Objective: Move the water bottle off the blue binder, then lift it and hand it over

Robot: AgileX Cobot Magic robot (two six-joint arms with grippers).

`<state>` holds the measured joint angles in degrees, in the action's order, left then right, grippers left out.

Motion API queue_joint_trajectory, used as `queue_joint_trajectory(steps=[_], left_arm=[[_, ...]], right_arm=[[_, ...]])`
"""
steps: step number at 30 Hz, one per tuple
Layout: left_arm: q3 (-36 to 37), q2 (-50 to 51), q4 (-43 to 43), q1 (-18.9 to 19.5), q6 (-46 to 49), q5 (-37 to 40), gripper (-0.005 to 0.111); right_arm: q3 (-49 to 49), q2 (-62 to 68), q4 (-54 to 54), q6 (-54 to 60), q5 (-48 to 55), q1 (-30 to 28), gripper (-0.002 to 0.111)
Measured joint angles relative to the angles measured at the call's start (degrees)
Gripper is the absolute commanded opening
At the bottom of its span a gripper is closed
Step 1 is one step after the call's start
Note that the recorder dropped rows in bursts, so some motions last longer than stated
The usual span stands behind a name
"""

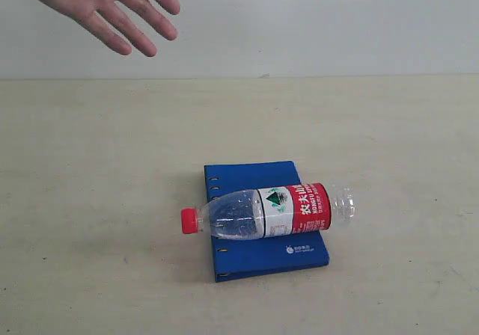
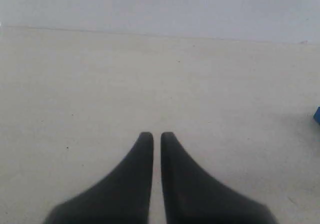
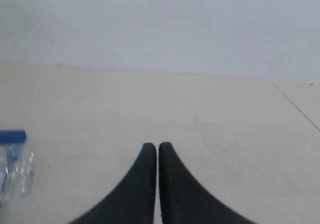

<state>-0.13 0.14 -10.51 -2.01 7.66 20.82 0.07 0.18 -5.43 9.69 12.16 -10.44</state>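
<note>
The water bottle (image 1: 269,211) lies on its side across the blue binder (image 1: 258,256), red cap pointing left and past the binder's spine edge. Neither gripper shows in the exterior view. In the left wrist view my left gripper (image 2: 156,135) is shut with nothing between its dark fingers, over bare table; a sliver of the blue binder (image 2: 317,115) shows at the frame edge. My right gripper (image 3: 157,146) is also shut and empty. The bottle's clear base (image 3: 15,171) and a corner of the binder (image 3: 12,135) appear at that view's edge, well away from the fingers.
A person's open hand (image 1: 105,6) reaches in at the top left of the exterior view, above the table's far edge. The beige table (image 1: 112,163) spreads around the binder. A pale wall stands behind.
</note>
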Motion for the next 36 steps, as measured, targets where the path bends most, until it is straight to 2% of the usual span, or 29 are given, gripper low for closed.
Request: queue_joint_trajectory(steps=[4, 8, 11, 15, 19, 22, 27, 29, 33, 36], left_arm=[[0.0, 0.0, 0.0, 0.0, 0.0, 0.0, 0.005], [0.0, 0.0, 0.0, 0.0, 0.0, 0.0, 0.005], [0.0, 0.0, 0.0, 0.0, 0.0, 0.0, 0.005], [0.0, 0.0, 0.0, 0.0, 0.0, 0.0, 0.005], [0.0, 0.0, 0.0, 0.0, 0.0, 0.0, 0.005], [0.0, 0.0, 0.0, 0.0, 0.0, 0.0, 0.005], [0.0, 0.0, 0.0, 0.0, 0.0, 0.0, 0.005], [0.0, 0.0, 0.0, 0.0, 0.0, 0.0, 0.005], [0.0, 0.0, 0.0, 0.0, 0.0, 0.0, 0.005], [0.0, 0.0, 0.0, 0.0, 0.0, 0.0, 0.005]], right_arm=[[0.0, 0.0, -3.56, -6.56, -6.53, 0.0, 0.0], [0.0, 0.0, -10.84, -21.03, -11.24, 0.0, 0.0], [0.0, 0.0, -15.43, -32.74, -9.39, 0.0, 0.0], [0.0, 0.0, -17.09, -38.54, -1.15, 0.0, 0.0], [0.0, 0.0, -18.68, -39.06, 5.19, 0.0, 0.007], [0.0, 0.0, -20.9, -39.18, 3.91, 0.0, 0.008], [-5.95, 0.43, -21.66, -37.73, -18.25, 0.0, 0.008], [-11.93, 3.89, -18.71, -36.28, -20.39, 0.0, 0.008], [-25.12, 17.21, -8.48, -31.96, -7.89, 2.06, 0.008], [-33.74, 30.58, -9.44, -12.34, 6.9, 7.52, 0.008]])
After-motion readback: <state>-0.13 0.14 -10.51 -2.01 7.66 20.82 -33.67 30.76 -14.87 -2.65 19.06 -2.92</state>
